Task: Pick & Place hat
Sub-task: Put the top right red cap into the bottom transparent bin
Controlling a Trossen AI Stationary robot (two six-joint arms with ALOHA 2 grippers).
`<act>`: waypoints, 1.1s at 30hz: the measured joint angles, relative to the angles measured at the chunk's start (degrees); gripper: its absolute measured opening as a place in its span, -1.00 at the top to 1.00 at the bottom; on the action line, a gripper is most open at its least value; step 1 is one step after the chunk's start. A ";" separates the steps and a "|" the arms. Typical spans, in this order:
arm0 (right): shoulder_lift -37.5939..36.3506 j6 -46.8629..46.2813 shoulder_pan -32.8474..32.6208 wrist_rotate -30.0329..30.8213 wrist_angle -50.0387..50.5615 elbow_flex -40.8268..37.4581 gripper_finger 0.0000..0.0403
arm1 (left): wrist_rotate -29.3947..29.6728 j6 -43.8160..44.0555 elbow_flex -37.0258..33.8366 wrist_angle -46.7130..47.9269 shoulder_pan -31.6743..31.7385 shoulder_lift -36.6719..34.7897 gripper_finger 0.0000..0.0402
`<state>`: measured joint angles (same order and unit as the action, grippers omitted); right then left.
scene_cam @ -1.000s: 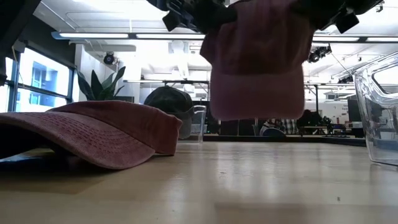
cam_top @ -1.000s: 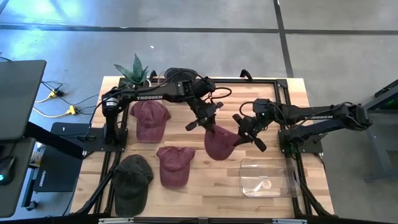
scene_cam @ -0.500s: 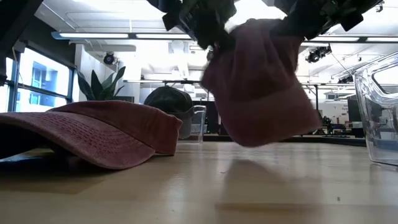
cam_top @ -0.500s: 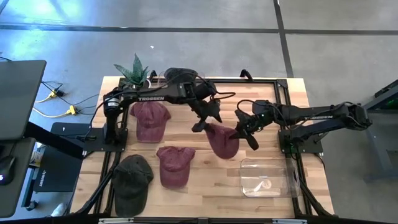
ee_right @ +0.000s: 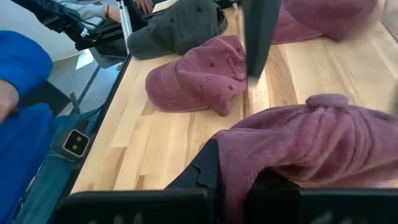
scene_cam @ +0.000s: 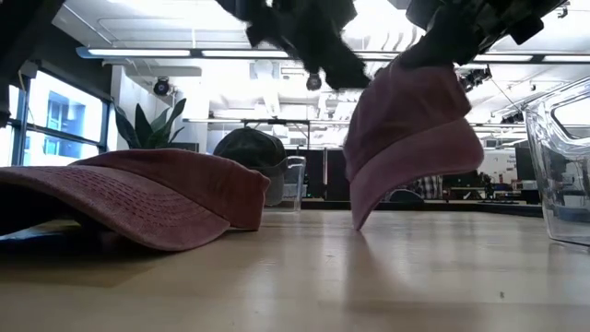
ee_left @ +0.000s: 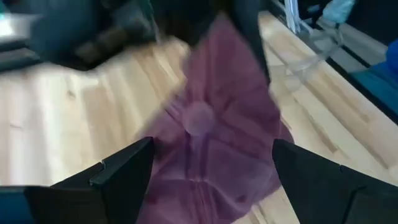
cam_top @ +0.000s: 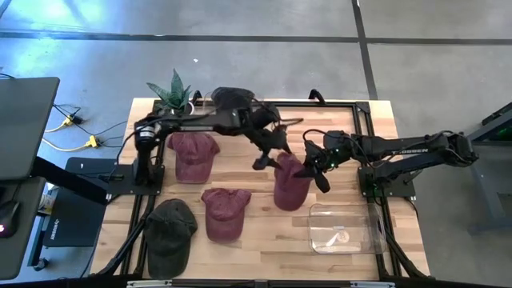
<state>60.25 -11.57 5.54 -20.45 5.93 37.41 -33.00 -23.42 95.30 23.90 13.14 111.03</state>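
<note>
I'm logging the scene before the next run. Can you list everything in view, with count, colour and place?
held hat: one, maroon, hanging above the table's middle from the right end effector
maroon hats: two on the table, one at the back left, one near the front middle
dark hats: two, one dark green at the front left corner, one at the back edge beside the plant
plant: one, green, back left corner
clear bins: two, transparent, one at the front right, one at the back edge by the dark hat
table: one, light wood
laptop: one, dark, left of the table
people: at least two, one in blue clothing, one with a grey sleeve, beside the table in the right wrist view
left end effector: open, just beside the held hat
right end effector: shut on the held hat
</note>
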 joint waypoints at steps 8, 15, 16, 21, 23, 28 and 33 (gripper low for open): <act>0.00 1.92 0.00 -3.20 -0.46 -0.02 0.97 | -8.13 2.66 0.27 -8.78 -0.03 5.98 -0.59; -1.77 3.04 0.02 -3.80 -0.63 -0.07 0.98 | -32.16 1.51 0.03 -9.57 0.01 9.15 -0.59; -2.34 3.01 0.02 -4.15 -0.61 -0.09 0.97 | -34.24 2.10 0.04 -10.29 -0.03 9.14 -0.59; -6.23 2.65 0.02 -6.77 -0.59 -0.09 0.97 | -35.20 4.80 0.16 -10.74 -0.08 8.98 -0.59; -7.53 2.62 0.02 -8.56 -0.58 -0.07 0.98 | -38.02 5.61 0.16 -11.06 -0.02 8.80 -0.59; -8.66 3.11 -1.01 -14.03 -0.51 -0.08 0.96 | -33.13 6.08 0.31 -11.53 -0.08 6.88 -0.59; -8.15 7.00 -3.17 -14.07 -0.17 -0.08 0.98 | -30.12 14.02 0.17 -19.32 -0.39 7.93 -0.59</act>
<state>52.10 -4.57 2.37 -34.52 5.76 37.33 -63.12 -9.40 95.47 4.58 12.76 118.96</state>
